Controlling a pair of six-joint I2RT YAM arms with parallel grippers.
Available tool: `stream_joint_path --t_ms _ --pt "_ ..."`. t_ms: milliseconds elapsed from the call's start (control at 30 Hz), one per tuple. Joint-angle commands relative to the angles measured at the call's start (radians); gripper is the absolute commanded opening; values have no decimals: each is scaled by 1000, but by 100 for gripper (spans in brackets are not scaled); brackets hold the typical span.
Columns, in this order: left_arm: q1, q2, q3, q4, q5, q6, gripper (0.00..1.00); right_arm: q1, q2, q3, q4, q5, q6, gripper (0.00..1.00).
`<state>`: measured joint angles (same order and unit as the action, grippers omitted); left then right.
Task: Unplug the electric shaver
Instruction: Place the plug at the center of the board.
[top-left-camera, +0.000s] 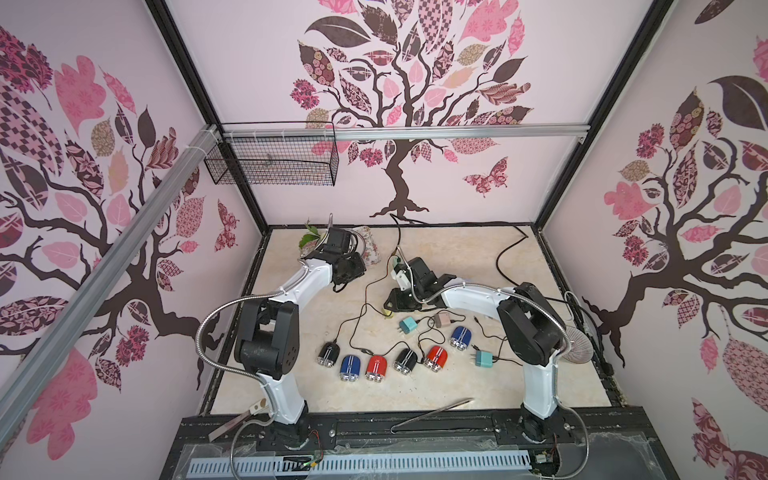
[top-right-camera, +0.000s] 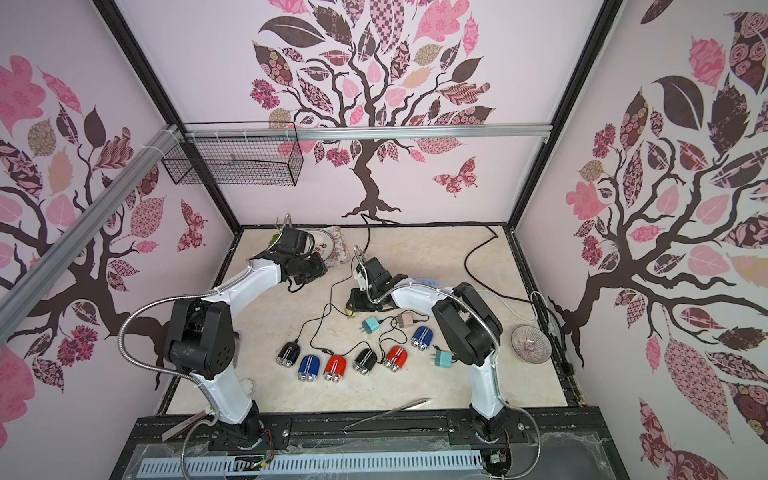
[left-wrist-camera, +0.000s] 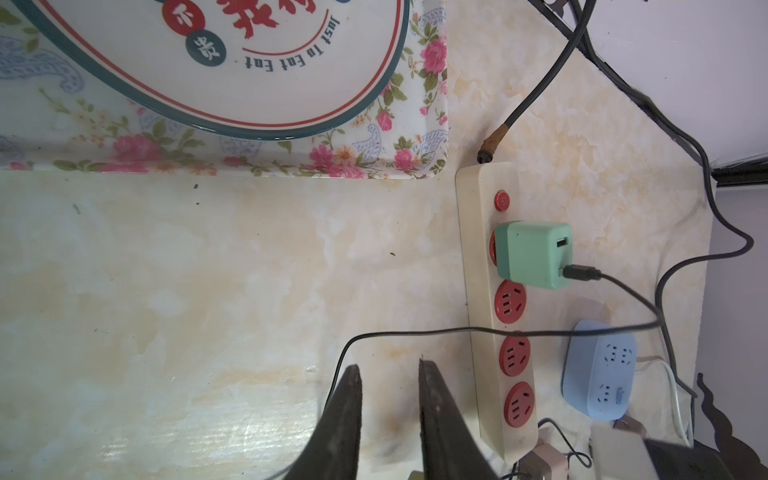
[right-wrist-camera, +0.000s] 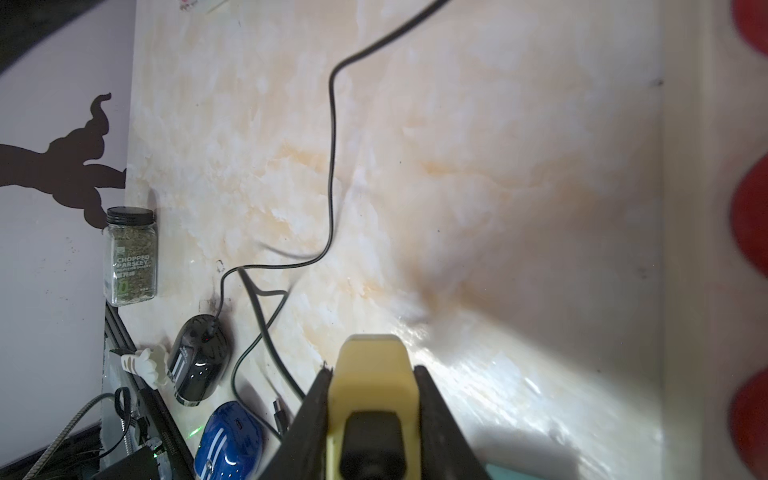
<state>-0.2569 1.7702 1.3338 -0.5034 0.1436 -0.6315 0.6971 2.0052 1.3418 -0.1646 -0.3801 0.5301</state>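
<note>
The right gripper (right-wrist-camera: 372, 368) pinches a pale yellow plastic charger block (right-wrist-camera: 374, 353) near the cream power strip (right-wrist-camera: 681, 249). The left gripper (left-wrist-camera: 387, 365) hangs narrowly parted and empty. The corded black oval electric shaver (right-wrist-camera: 199, 361) lies beside a blue one on the marble-pattern table (right-wrist-camera: 457, 166).

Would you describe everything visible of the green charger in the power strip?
The green charger is a rounded matte-plastic cube, plugged into the cream power strip at the socket nearest its red switch. One face has two USB ports: one empty, one holding a black cable. Nothing else touches it.
</note>
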Motion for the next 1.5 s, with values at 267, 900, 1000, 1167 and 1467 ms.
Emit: stream_joint_path --t_ms 267,900,1000,1167,1467 --pt "-2 -148 -161 -6 -59 56 28 2 53 36 41 -81 34 25" --pt "-4 -323 -307 -79 -116 100 52 21 85 10 39 -52 21 32" --pt "-4 -346 -326 -96 -111 101 58 21 91 22 28 -47 17 36" --pt "-4 -384 -373 -119 -138 103 60 13 92 36 20 -39 12 42" --pt "-6 -440 -436 -163 -160 109 63 -22 73 41 -8 -24 -8 49"
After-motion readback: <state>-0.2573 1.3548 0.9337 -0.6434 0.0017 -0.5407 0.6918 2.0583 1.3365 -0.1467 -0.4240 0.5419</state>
